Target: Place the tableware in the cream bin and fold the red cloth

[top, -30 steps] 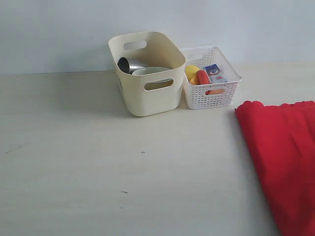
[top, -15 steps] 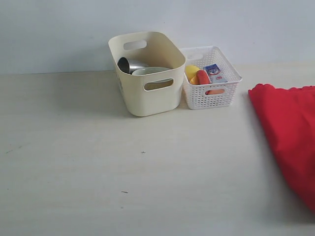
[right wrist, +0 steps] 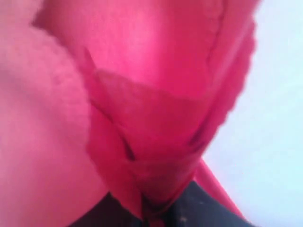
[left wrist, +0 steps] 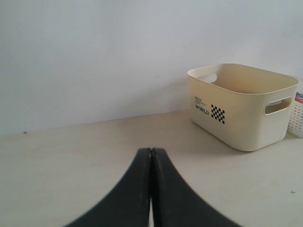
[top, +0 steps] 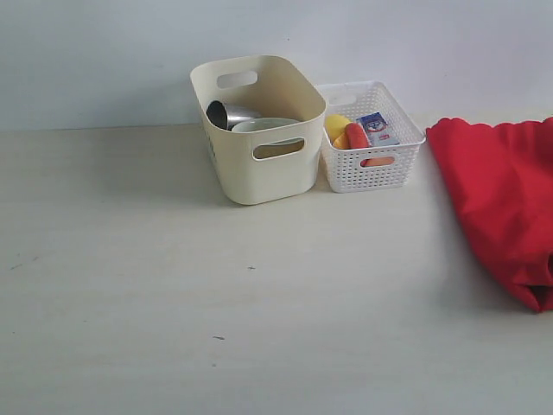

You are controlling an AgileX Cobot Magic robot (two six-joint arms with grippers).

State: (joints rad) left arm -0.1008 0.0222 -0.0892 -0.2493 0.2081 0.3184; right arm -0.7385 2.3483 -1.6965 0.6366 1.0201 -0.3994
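Note:
The cream bin (top: 257,130) stands at the back of the table and also shows in the left wrist view (left wrist: 241,106). Inside it I see a steel cup (top: 226,113) and a pale bowl (top: 263,126). The red cloth (top: 501,194) lies bunched at the right edge of the exterior view, on the table. In the right wrist view the red cloth (right wrist: 142,118) fills the picture, and my right gripper (right wrist: 150,213) is shut on a fold of it. My left gripper (left wrist: 151,151) is shut and empty, above bare table, apart from the bin.
A white lattice basket (top: 371,169) stands right of the cream bin, touching or nearly touching it. It holds a lemon (top: 335,127), an orange-red item (top: 357,136) and a small carton (top: 377,128). The pale table (top: 216,303) spreads out in front of both containers.
The red cloth has been drawn toward the back, along the table. It lay flat with its scalloped edge toward the back; now it lies gathered on the table.

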